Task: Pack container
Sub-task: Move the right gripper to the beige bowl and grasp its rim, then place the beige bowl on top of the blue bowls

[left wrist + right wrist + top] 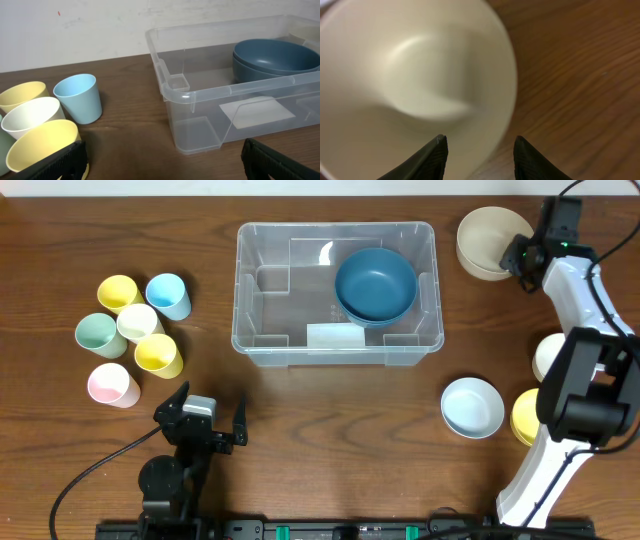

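Note:
The clear plastic container (262, 330) stands at the table's middle back with stacked dark blue bowls (375, 285) inside at its right end; it also shows in the left wrist view (200, 95). A beige bowl (487, 240) sits at the back right. My right gripper (518, 258) is open, its fingers (479, 150) astride the bowl's (410, 90) right rim. My left gripper (205, 425) is open and empty near the front edge, its fingers (165, 160) raised over bare wood.
Several pastel cups (135, 340) cluster at the left; a blue one (78, 97) and yellow ones (40, 145) show in the left wrist view. A light blue bowl (472, 406), a yellow bowl (524, 418) and a white bowl (548, 355) sit at the right.

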Controlling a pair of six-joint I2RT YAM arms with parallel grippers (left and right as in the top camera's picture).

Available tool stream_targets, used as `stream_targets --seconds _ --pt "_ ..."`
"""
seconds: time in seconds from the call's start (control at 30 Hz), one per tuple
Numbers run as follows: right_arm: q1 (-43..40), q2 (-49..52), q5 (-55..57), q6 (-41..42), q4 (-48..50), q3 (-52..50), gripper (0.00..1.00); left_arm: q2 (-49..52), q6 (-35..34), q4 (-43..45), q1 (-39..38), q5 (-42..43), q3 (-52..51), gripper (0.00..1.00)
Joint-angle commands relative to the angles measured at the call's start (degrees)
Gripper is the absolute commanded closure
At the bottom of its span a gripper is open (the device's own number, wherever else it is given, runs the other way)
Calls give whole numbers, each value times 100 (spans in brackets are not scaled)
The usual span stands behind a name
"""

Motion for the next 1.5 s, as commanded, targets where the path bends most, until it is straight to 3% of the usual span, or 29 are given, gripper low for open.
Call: stream_targets --seconds 0.0,0.5,0.63,0.73,0.83,1.07,1.23,1.47 --pt "-17 20 -50 192 55 0 56 -28 35 -157 28 61 -96 2" --pt "-17 601 -55 525 52 -2 66 -28 35 -157 28 61 -96 2" --pt "-24 608 -50 520 90 0 79 -28 35 -157 28 61 -96 2" --pt "-46 581 -52 529 90 2 99 -28 35 -157 28 61 -96 2" --pt "-72 457 -52 549 57 4 99 -28 35 -157 28 61 -96 2" --pt "-219 -634 -52 354 -114 7 99 -28 35 -157 28 61 -96 2" --pt "-179 -2013 -431 304 -455 7 99 -28 35 -157 28 61 -96 2" --pt "463 -3206 -1237 315 -680 4 98 -28 35 -157 28 61 -96 2"
